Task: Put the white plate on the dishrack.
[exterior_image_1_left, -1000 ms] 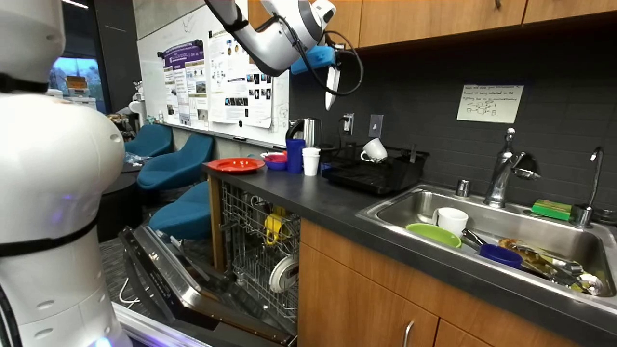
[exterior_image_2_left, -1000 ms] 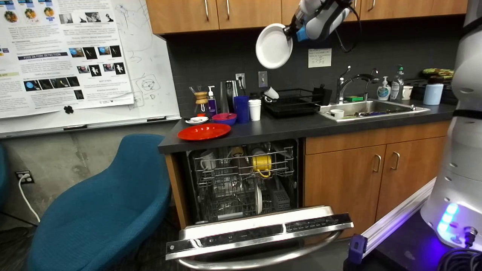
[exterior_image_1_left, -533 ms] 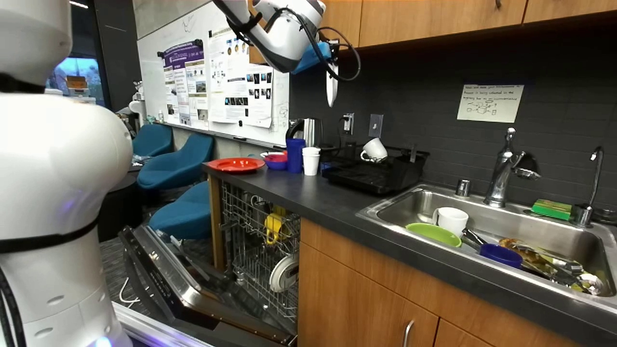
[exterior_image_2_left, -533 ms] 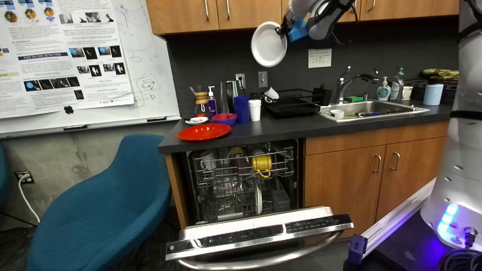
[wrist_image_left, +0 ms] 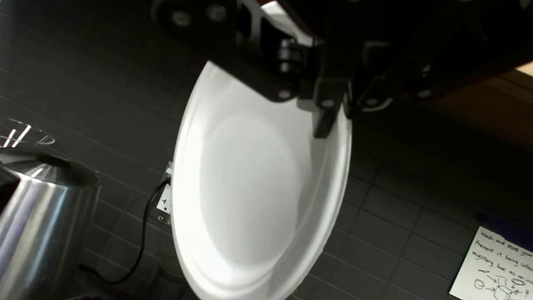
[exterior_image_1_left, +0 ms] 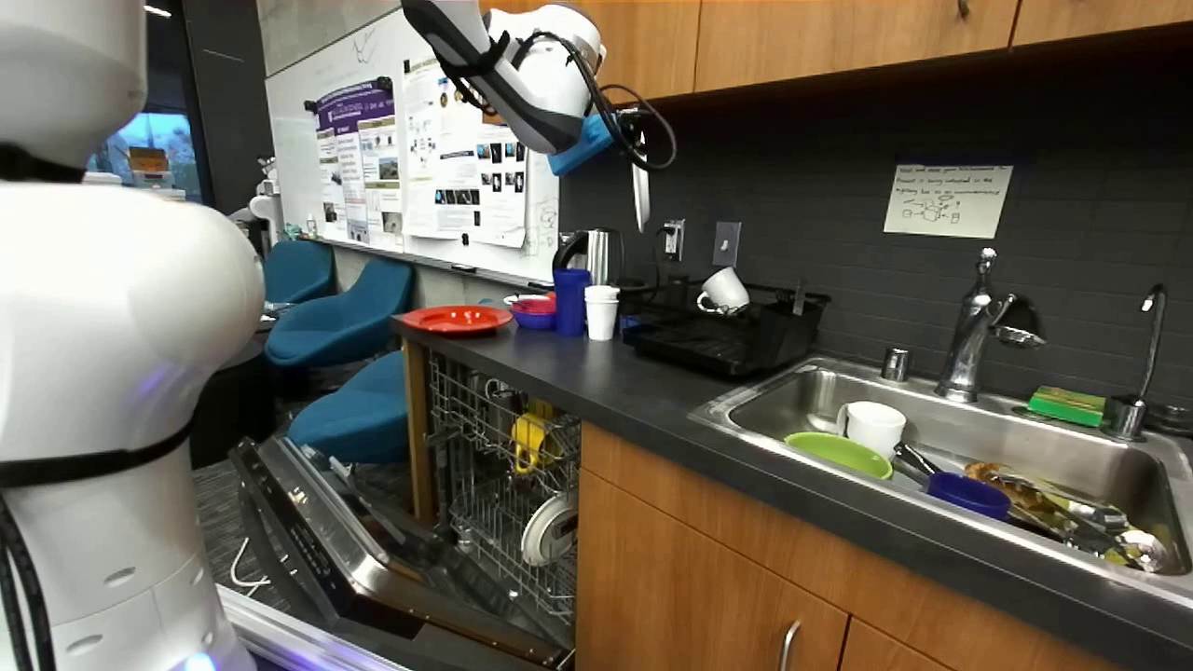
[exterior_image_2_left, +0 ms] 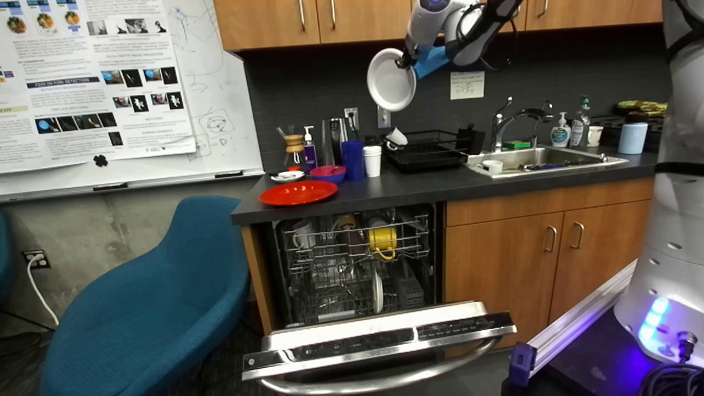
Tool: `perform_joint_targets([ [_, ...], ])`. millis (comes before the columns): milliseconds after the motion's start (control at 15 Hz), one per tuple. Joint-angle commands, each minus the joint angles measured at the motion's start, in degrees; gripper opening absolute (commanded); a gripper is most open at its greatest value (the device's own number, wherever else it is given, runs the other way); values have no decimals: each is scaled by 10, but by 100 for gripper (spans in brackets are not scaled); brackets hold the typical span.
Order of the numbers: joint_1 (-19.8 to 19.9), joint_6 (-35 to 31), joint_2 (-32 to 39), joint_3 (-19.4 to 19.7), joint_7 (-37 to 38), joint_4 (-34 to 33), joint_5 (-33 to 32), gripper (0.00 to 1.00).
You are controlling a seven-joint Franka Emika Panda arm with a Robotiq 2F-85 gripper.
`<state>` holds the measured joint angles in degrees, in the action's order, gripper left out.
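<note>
Because a rim offered the easiest place to pinch, my gripper [wrist_image_left: 338, 120] was closed to a narrow grip on the edge of the white plate [wrist_image_left: 250, 183]: one fingertip [wrist_image_left: 325, 125] lay against its inner face, while the one behind was mostly hidden. The plate hung nearly upright, caught near its top on the side toward the sink [exterior_image_1_left: 713, 411], leaving most of its round free below, ready, I judged, for a slot.

Well below it, the black dishrack [exterior_image_2_left: 429, 160] sat toward the counter's [exterior_image_1_left: 634, 382] back edge, just beside the sink, presumably so drips could run off. In both exterior views the plate was above the rack's end farther from the sink; whether squarely over it, I could not tell. A white mug [exterior_image_1_left: 725, 291] lay tipped on the rack, probably to drain, and a careless lowering could have knocked it.

Farther along, paper cups [exterior_image_1_left: 601, 312] and a blue tumbler [exterior_image_1_left: 571, 300] stood between the rack and a red plate [exterior_image_2_left: 298, 192], which lay flat at the counter's front corner away from the sink, perhaps set aside.
</note>
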<state>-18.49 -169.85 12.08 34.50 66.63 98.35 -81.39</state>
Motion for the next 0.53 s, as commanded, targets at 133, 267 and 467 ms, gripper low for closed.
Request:
perform_joint_targets([
  [133,-22,64,24,4,80,1,-88,1],
  [267,-27,82,36,3,94,2,-97,1],
  [467,-30,104,52,2,100,3,-96,1],
])
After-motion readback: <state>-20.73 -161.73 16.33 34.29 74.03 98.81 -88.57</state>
